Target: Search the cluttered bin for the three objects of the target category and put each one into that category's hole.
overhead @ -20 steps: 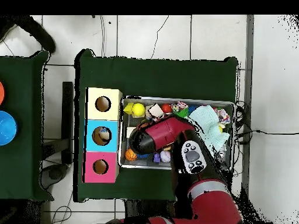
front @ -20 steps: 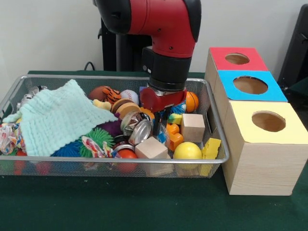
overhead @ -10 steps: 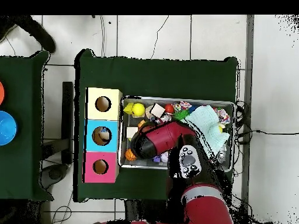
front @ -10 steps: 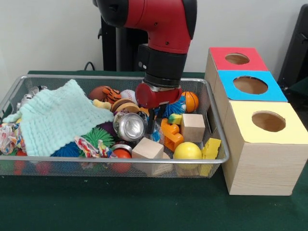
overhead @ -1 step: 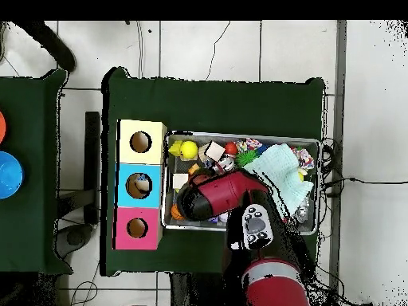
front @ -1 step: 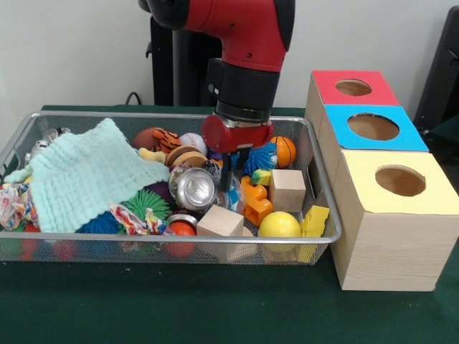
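Bin (front @ -1 step: 321,188) on bench: one cloth (front @ -1 step: 90,177), one can (front @ -1 step: 195,188), two wooden cubes, assorted balls. Three boxes alongside, one hole each. Claw (front @ -1 step: 224,180) beside can; state indiscernible. No legible writing.

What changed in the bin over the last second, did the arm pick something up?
The arm rose and shifted slightly. The silver can has turned in the bin, its round end now facing the camera beside the pincer. The pincer does not grip it. The green cloth, yellow ball, wooden blocks and three boxes stayed put.
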You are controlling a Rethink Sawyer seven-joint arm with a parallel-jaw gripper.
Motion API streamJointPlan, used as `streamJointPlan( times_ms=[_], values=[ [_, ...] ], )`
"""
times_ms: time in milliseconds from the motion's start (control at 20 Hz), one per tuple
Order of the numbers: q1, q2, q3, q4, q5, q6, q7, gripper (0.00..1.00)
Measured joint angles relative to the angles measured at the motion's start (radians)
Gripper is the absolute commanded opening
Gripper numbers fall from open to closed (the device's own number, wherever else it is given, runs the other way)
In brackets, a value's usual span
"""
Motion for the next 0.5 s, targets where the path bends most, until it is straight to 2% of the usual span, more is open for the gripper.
streamJointPlan(
  times_ms=[500],
  values=[
    [-0.078, -0.178, 0.005, 0.136, 0.125, 0.011, 0.0, 0.0]
  ],
)
